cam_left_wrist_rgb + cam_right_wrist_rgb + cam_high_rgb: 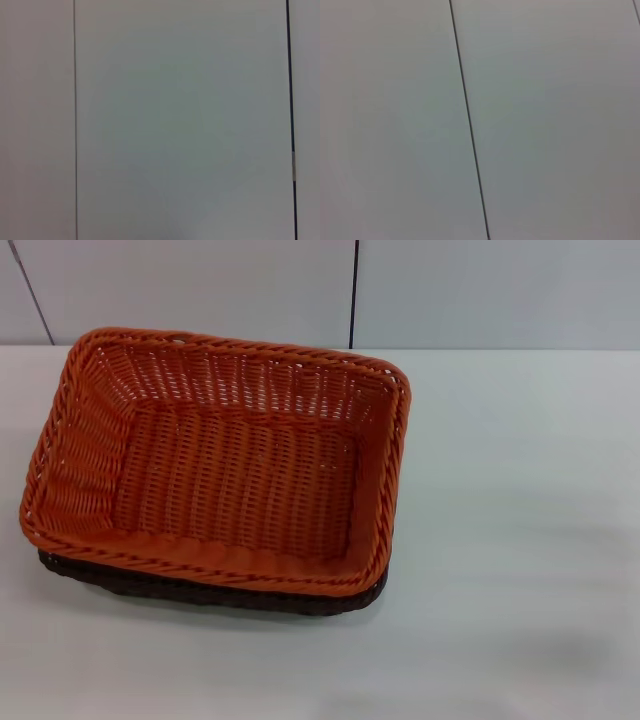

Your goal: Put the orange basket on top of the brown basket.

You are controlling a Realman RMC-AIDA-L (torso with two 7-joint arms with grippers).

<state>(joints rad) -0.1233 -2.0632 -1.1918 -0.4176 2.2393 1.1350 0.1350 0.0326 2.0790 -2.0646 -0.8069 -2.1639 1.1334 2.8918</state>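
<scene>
The orange basket [215, 465] sits on top of the brown basket [215, 595], nested into it, so that only a dark strip of the brown basket shows under the orange rim on the near side and at the near right corner. The two stand together on the white bench [510, 540], in its left half, and the far rim of the orange basket reaches almost to the far edge of the bench. The orange basket holds nothing; its woven floor and its sloped open-weave sides show fully. It looks a little turned, so its long sides are not parallel to the far edge of the bench.

Behind the bench stands a pale panelled wall [450, 290] with thin dark seams. Both wrist views show only such pale panels with a dark seam.

No gripper appears in any view, so I cannot tell if the left or the right one is released or clenched.
</scene>
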